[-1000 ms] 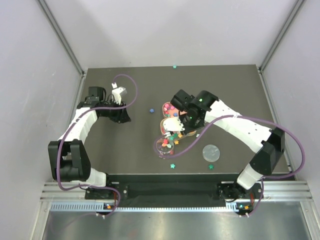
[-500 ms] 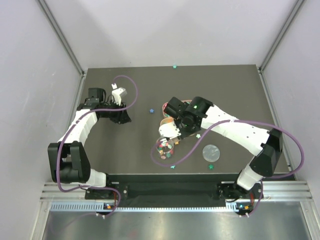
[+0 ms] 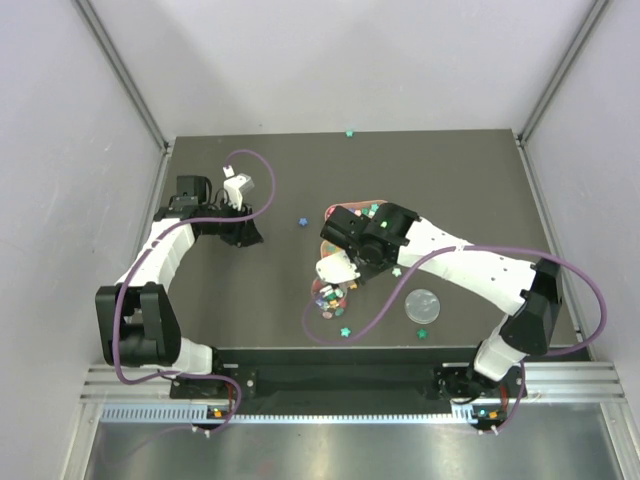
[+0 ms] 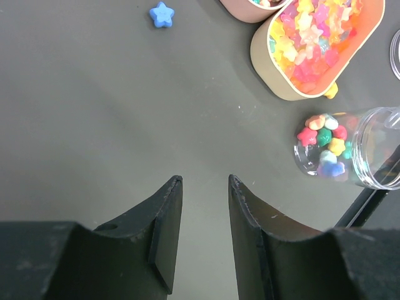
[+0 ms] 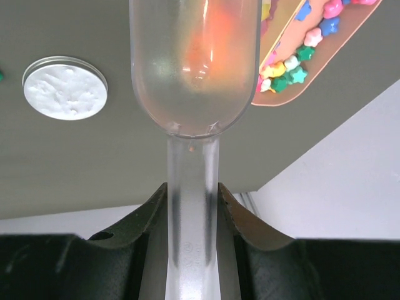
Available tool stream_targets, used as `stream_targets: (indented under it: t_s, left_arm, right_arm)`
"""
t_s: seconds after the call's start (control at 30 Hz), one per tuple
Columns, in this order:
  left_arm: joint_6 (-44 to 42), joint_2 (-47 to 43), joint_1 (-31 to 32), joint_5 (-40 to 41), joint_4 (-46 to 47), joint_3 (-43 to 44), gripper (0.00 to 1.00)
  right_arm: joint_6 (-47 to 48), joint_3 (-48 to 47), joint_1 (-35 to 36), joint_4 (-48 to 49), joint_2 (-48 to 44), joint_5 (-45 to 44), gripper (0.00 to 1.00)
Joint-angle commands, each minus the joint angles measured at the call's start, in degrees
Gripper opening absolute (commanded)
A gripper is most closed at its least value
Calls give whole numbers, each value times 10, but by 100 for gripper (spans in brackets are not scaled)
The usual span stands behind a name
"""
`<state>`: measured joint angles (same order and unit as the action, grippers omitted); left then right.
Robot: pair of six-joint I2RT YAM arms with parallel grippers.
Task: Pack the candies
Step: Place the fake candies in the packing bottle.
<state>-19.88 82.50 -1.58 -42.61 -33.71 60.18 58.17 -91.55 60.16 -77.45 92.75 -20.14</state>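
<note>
Tan-walled tray (image 4: 278, 84) logged mid-bench; clear jar (image 4: 375, 156) just frontward, part filled. Right gripper (image 5: 192, 190) clamped on scoop (image 5: 194, 69) handle, bowl by jar mouth. Left gripper (image 4: 203, 181) slightly parted, empty, toward left edge. Candies (image 4: 325, 140) in tray and jar. Judged mid-transfer; next needed tipping squarely over mouth.

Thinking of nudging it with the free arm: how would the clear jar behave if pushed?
The clear jar holds only a small cluster of candies, so it is probably light and would slide easily on the smooth table. Its round wall might let it roll or swivel away. The loose candies would likely shift inside.
</note>
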Motion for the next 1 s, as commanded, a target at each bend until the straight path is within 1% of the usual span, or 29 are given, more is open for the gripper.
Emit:
stream_targets:
  t_s: [0.0,0.13,0.23,0.3,0.33,0.43,0.47,0.57,0.6,0.73,0.77,0.8,0.97]
  left_arm:
    - [5,-7,-1,-23,17,13,40]
    - [12,4,2,-41,-10,34,40]
    - [4,11,12,-45,-29,49,40]
    - [0,20,14,-46,-37,58,38]
    - [-5,26,36,-48,-49,62,38]
    - [-9,50,61,-41,-66,78,38]
    - [-9,54,67,-41,-67,80,38]
    - [-11,67,89,-39,-74,86,38]
    - [-11,71,94,-38,-74,87,38]
    - [-9,78,115,-36,-66,85,38]
    - [-9,79,117,-35,-64,85,38]
    - [-5,84,118,-35,-59,85,38]
    - [-1,107,120,-45,-54,93,38]
  right_arm:
    - [-12,-26,2,-68,-15,-33,0]
    - [-7,-55,-26,-68,-7,-34,0]
    - [0,-62,-65,-68,-3,-30,0]
    - [6,-54,-97,-67,0,-23,0]
    - [7,-48,-108,-67,7,-24,0]
    - [12,-21,-147,-67,24,-23,0]
    - [13,-8,-165,-67,30,-26,0]
    - [22,9,-188,-59,53,-60,0]
    - [25,10,-191,-58,59,-82,0]
    - [37,-20,-192,-65,101,-112,0]
    - [38,-41,-192,-67,108,-117,0]
    - [41,-46,-192,-67,114,-135,0]
    - [72,-59,-192,-67,137,-169,0]
